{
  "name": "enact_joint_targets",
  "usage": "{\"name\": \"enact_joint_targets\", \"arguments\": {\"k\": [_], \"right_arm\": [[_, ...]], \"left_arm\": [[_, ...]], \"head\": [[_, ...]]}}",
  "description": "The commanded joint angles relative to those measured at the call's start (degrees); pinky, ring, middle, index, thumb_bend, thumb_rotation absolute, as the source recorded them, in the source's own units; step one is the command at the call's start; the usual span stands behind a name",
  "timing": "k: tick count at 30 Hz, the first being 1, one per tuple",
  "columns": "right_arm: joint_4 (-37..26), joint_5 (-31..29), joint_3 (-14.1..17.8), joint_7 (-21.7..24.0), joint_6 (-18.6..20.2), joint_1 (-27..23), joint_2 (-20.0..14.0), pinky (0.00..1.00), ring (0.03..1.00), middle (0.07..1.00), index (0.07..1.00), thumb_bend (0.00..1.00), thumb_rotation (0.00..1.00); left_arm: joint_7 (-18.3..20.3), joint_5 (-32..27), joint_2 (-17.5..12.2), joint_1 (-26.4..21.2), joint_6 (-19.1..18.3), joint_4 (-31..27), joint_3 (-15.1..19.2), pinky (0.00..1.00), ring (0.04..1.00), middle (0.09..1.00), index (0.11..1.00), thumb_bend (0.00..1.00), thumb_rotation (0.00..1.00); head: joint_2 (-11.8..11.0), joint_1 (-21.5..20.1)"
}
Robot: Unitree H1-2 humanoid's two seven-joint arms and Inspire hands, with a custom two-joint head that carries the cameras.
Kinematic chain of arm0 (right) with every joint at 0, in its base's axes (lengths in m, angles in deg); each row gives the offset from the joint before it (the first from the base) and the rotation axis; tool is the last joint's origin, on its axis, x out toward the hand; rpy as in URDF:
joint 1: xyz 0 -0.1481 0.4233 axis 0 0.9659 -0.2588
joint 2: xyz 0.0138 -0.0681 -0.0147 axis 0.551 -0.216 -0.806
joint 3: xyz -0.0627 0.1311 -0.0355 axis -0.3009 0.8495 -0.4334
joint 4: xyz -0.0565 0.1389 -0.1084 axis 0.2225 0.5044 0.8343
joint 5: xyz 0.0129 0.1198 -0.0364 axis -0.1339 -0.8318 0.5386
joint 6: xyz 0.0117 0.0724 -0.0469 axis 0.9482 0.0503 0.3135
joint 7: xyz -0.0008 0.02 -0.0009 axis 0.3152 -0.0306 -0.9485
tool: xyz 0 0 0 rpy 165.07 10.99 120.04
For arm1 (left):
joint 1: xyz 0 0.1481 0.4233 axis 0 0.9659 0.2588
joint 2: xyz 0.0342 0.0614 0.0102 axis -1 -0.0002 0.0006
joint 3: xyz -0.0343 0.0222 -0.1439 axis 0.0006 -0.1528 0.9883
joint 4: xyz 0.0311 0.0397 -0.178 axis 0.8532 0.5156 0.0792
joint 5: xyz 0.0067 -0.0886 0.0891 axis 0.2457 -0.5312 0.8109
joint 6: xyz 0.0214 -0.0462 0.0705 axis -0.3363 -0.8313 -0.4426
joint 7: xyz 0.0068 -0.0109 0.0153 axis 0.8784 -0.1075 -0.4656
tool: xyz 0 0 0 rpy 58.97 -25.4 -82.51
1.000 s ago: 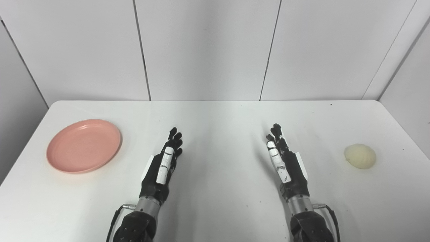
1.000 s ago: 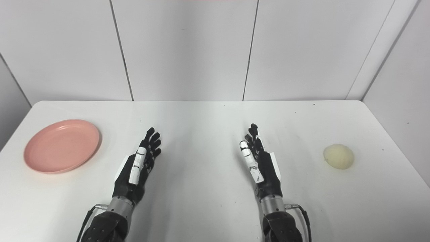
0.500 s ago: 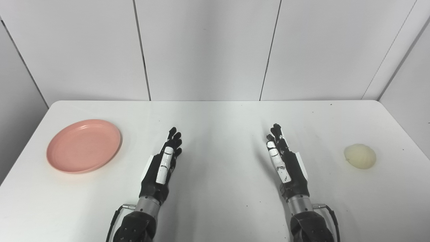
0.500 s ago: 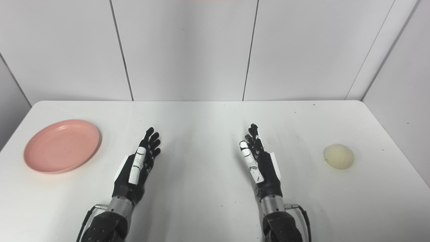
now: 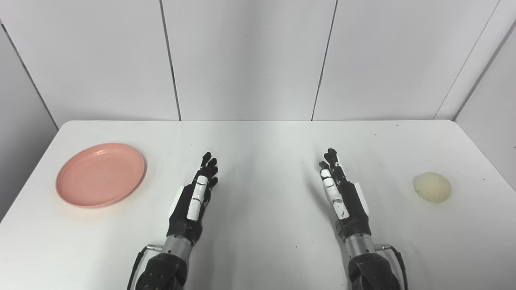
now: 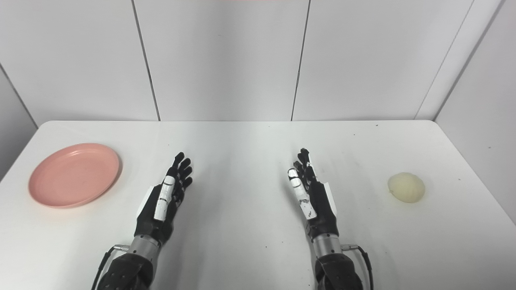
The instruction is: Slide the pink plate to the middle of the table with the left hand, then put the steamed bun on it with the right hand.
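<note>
- Over on the left side of the white table (image 5: 258,133), left eye view: pink plate (image 5: 100,174), nowhere near the middle, not yet moved.
- Left hand (image 5: 195,197) flat-ish, fingers apart, holding nothing, well apart from the plate.
- Right hand (image 5: 342,193) same deal, spread and unloaded, waiting.
- Probably best to reach left, press fingertips on the plate's near rim and drag slow, keeping it flat so no tipping or skidding.
- Right eye view: same layout, plate (image 6: 74,174) far left, shallow, smooth, raised rim, nothing on it.
- Steamed bun (image 6: 406,187) far right, pale cream, rounded, soft-looking, well apart from the right hand (image 6: 312,197).
- Left hand (image 6: 165,197) between plate and table centre.
</note>
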Motion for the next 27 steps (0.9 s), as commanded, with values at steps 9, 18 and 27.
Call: {"name": "enact_joint_targets", "arguments": {"k": [9, 18, 27], "right_arm": [[0.31, 0.07, -0.22, 0.58, -2.32, -0.48, 0.03, 1.00, 0.968, 0.997, 1.000, 0.52, 0.85], [0.67, -2.74, 1.32, 2.46, -2.62, 0.54, -2.19, 1.00, 0.981, 1.000, 1.000, 0.57, 0.86], [3.94, -5.29, 2.69, 4.80, -5.01, 0.38, -4.13, 1.00, 1.000, 1.000, 1.000, 0.60, 0.88]], "left_arm": [[-0.43, 1.04, -0.39, -0.13, 1.61, 0.54, -0.15, 1.00, 1.000, 1.000, 1.000, 0.65, 1.00], [-3.34, 4.33, 1.74, -0.59, 4.72, 4.09, -1.19, 1.00, 1.000, 1.000, 1.000, 0.65, 1.00], [-5.61, 6.42, 3.56, -2.97, 12.77, 12.85, -1.45, 1.00, 1.000, 1.000, 1.000, 0.65, 1.00]], "head": [[-0.63, 2.68], [-3.67, 13.75], [-7.58, 21.44]]}}
